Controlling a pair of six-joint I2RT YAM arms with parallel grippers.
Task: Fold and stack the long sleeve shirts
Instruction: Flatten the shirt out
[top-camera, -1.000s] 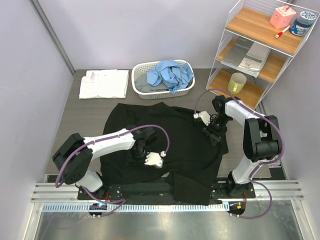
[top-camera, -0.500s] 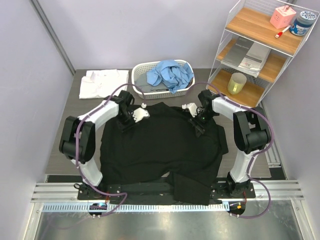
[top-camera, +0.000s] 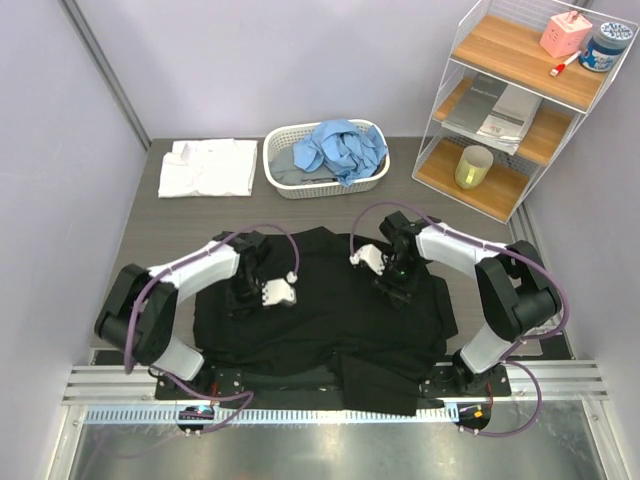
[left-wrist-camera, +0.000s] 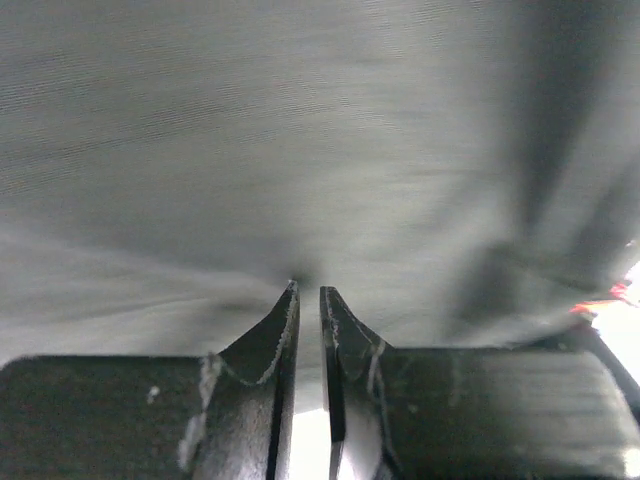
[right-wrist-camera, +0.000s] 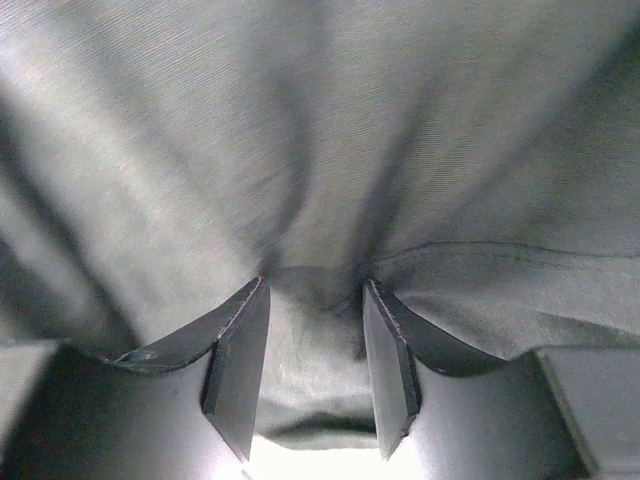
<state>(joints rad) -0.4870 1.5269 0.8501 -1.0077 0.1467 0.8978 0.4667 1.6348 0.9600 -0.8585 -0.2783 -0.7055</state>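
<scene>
**Top external view:** The black shirt (top-camera: 330, 320) lies spread across the middle of the table (top-camera: 170, 235), its hem spilling over the near edge. Your left gripper (top-camera: 255, 295) and right gripper (top-camera: 393, 288) are both down on its upper half. A folded white shirt (top-camera: 208, 167) sits at the far left corner. Beside it, a light blue shirt (top-camera: 340, 148) is heaped in the basket (top-camera: 283, 182).

**Left wrist view:** Your fingers (left-wrist-camera: 275, 335) are drawn almost together, with a pinch of black cloth puckering at their tips.

**Right wrist view:** Your fingers (right-wrist-camera: 238, 350) stand wider, open around a thick gathered ridge of the same shirt near a seam.

Judged from these views, the fabric is light, limp and likely to sag or slide. Take it at seams, shoulders or the collar, where the layers give more to hold, and keep both grips level so the fold falls straight.
</scene>
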